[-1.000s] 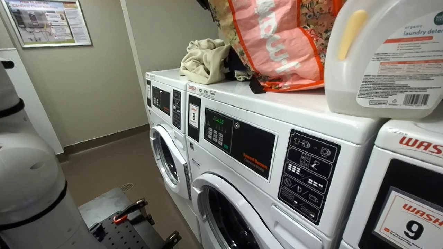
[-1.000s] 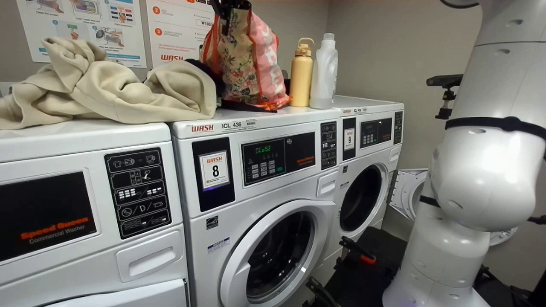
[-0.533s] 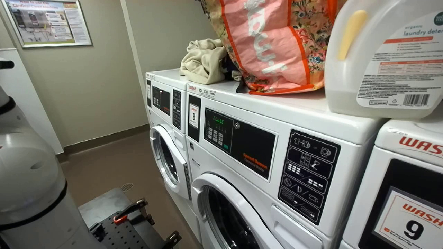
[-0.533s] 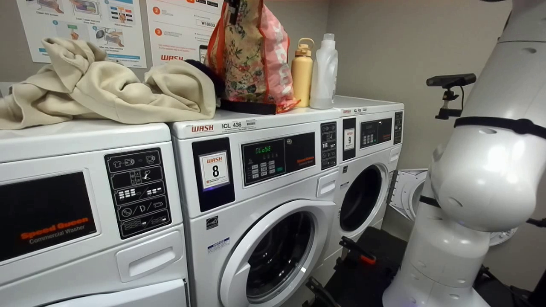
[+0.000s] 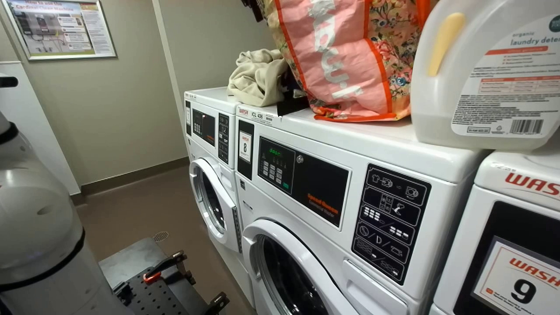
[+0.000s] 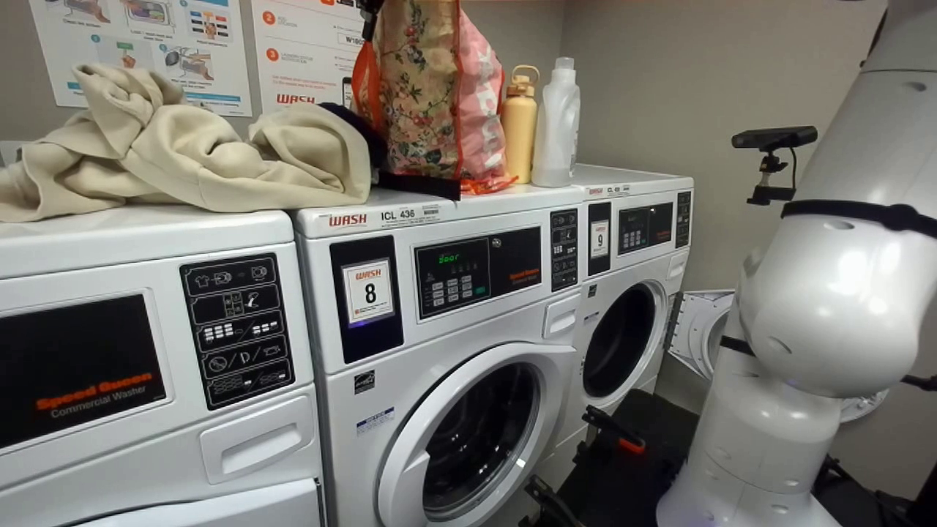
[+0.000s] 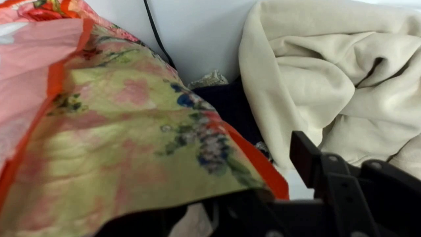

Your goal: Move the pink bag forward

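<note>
— The bag is sitting nearer the front of the washer than it was a second ago, and a black strap is reaching out further at its foot. My gripper is easing towards the cloth.

— Are you holding the bag?

— Not that I'm seeing. In the wrist view one finger is standing with a gap beside it, so I'm reading my jaws as parted. Its partner is hiding behind the bag's fabric, and whether it's pressing there I can't tell.

— Where is the bag, from your side?

— It's standing mostly below my gripper, on the washer, its upper edge overlapping me in the wrist view. The cloth is lying past my visible finger. In an exterior view the bottle and jug are standing beyond the bag; whether it's touching the bottle, I'm not making out.

— So is the job finishing?

— I'm judging it near its end, if forward is meaning towards the washer's front. Next, I'm thinking, my hidden finger needs drawing clear without dragging the fabric, since a snag could be pulling the bag over the edge. The display is reading "door" instead of "CLOSE", but that's changing nothing for my task.
</note>
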Robot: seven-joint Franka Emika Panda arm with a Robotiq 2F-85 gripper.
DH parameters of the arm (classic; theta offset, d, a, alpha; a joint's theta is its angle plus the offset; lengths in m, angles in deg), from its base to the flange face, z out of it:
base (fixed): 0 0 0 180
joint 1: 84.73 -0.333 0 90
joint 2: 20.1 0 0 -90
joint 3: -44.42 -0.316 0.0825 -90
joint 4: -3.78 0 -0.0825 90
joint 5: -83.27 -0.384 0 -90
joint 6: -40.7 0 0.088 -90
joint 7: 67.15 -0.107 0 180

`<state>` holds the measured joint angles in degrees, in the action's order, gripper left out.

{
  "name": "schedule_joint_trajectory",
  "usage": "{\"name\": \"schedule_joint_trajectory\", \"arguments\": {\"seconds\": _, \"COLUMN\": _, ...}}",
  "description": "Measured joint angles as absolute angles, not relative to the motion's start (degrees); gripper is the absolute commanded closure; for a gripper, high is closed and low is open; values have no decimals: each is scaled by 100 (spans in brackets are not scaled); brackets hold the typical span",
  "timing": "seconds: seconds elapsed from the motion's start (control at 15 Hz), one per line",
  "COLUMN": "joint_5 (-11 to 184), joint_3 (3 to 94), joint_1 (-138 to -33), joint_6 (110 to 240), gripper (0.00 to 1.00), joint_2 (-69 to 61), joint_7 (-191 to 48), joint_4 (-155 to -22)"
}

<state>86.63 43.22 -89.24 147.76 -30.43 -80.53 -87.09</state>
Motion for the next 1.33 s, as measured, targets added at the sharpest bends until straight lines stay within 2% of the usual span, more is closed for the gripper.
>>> {"name": "schedule_joint_trajectory", "arguments": {"seconds": 0.13, "joint_5": 8726, "joint_3": 4310, "joint_1": -8889, "joint_6": 15110, "gripper": 0, "joint_2": -3042, "joint_7": -8173, "joint_4": -8805}}
{"name": "schedule_joint_trajectory", "arguments": {"seconds": 0.87, "joint_5": 9210, "joint_3": 4221, "joint_1": -8658, "joint_6": 15504, "gripper": 0, "joint_2": -3187, "joint_7": -8724, "joint_4": -8386}}
{"name": "schedule_joint_trajectory", "arguments": {"seconds": 1.33, "joint_5": 9635, "joint_3": 3982, "joint_1": -8641, "joint_6": 14664, "gripper": 0, "joint_2": -3246, "joint_7": -9065, "joint_4": -7718}}
